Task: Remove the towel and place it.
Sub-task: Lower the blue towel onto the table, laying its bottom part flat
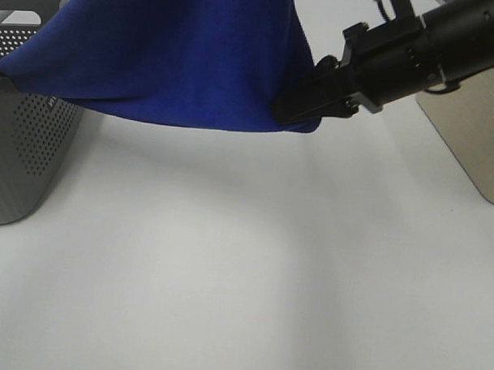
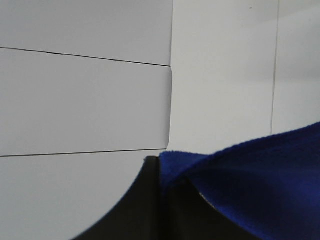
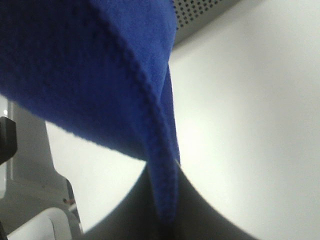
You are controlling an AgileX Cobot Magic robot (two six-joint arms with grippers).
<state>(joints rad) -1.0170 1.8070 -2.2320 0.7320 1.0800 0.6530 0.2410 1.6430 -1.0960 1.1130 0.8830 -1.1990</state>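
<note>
Above the white table [image 1: 244,274] one royal-blue towel [image 1: 178,53] hangs stretched in the air. Its left part hangs in front of the single grey perforated basket [image 1: 28,169]. At the towel's lower right corner the right gripper [image 1: 286,112] is clenched on the hem; its wrist view shows that edge pinched between the two fingers. The left gripper [image 2: 162,171], outside the high view, is likewise clamped on a towel edge. One grey-beige bin stands at the table's right side — apart from the cloth.
</note>
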